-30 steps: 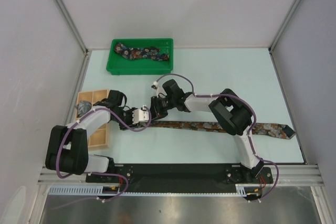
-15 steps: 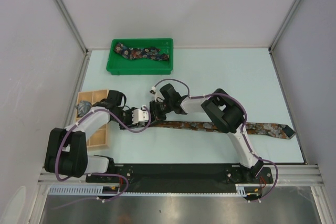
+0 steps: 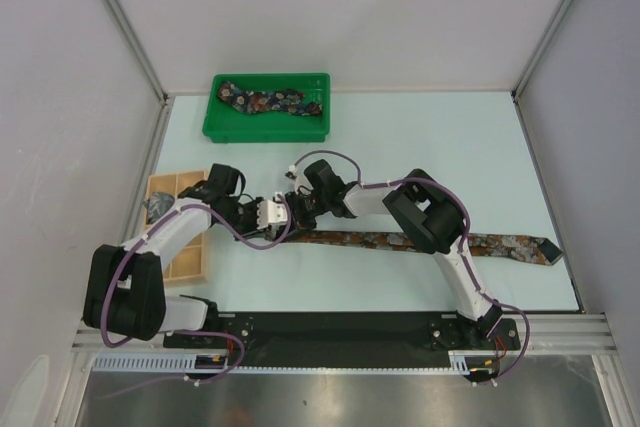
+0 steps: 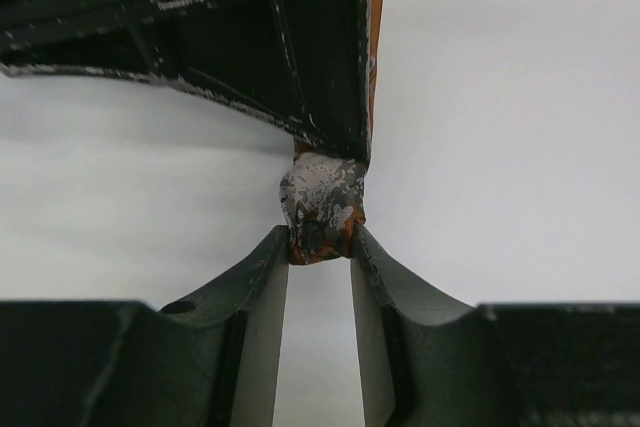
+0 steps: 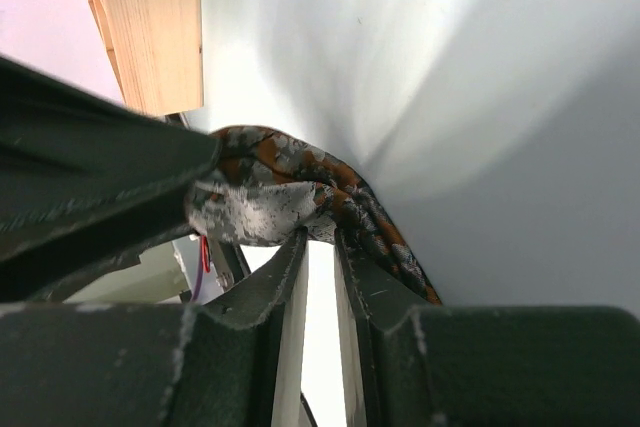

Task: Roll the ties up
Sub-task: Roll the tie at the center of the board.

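Note:
The rust-brown tie (image 3: 420, 241) lies flat across the near table, its wide pointed end at the right. Its narrow left end is wound into a small roll (image 4: 320, 209) that is held between both grippers. My left gripper (image 3: 279, 215) is shut on this roll, with its tips (image 4: 320, 243) pinching the roll from both sides. My right gripper (image 3: 298, 208) faces it and is shut on the same rolled end (image 5: 280, 197), with its tips (image 5: 320, 239) nipping the fabric. The dark navy floral tie (image 3: 272, 100) lies in the green tray. The grey-blue tie (image 3: 160, 206) lies rolled in the wooden box.
The green plastic tray (image 3: 215, 127) stands at the far side, slightly left of centre. The tan wooden compartment box (image 3: 190, 259) sits at the left edge beside my left arm and also shows in the right wrist view (image 5: 150, 27). White enclosure walls surround the table.
My right gripper has moved slightly down. My left gripper has shifted up and toward it, so the two now meet on the tie's rolled end. The tie's long part has not moved.

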Motion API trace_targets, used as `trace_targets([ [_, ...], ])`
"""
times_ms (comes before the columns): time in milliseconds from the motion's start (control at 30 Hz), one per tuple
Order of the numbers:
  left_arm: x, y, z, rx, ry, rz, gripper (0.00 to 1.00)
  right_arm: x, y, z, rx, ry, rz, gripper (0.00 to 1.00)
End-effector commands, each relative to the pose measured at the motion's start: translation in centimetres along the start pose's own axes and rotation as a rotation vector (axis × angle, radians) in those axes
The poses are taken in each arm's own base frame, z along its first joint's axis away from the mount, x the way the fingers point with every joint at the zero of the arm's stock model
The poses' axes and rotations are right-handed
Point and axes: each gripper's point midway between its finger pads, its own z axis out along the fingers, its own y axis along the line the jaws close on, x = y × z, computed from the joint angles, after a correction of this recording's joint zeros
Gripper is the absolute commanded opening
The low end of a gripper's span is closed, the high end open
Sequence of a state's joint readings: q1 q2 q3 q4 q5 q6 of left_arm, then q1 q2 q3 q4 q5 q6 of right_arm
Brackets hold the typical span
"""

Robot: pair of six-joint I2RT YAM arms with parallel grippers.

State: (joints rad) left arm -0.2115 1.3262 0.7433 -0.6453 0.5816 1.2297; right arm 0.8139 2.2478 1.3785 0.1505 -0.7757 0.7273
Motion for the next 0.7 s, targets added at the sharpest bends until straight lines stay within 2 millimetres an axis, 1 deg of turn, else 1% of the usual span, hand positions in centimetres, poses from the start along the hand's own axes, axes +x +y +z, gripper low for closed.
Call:
trace_targets([
  [0,-2.8,0.4,0.2,0.030,-0.078,0.006,0.35,-1.1,0.8,-0.3,-0.017,-0.033,-0.021,0.22],
  [100,-2.9,0.3,0.9,0.051,-0.065,0.006,0.35,-1.6,1.2,-1.0,-0.033,-0.048,-0.023,0.21],
  [233,-2.9,0.5,1.4,0.059,-0.044,0.004,0.35,-2.0,2.2,-2.8,-0.047,-0.064,-0.044,0.22],
  [267,-2.8,0.6,1.4,0.058,-0.038,0.003,0.35,-2.0,2.6,-3.6,-0.048,-0.072,-0.053,0.22],
  [367,-2.7,0.9,1.5,0.055,-0.026,-0.001,0.35,-1.6,3.0,-4.5,-0.052,-0.063,-0.039,0.23],
  [500,-3.0,0.9,1.5,0.053,-0.026,0.008,0.36,-2.0,3.2,-5.9,-0.059,-0.081,-0.027,0.25],
  [667,-3.5,0.7,2.1,0.063,-0.023,0.025,0.37,-2.1,3.5,-5.5,-0.082,-0.086,0.015,0.33],
])
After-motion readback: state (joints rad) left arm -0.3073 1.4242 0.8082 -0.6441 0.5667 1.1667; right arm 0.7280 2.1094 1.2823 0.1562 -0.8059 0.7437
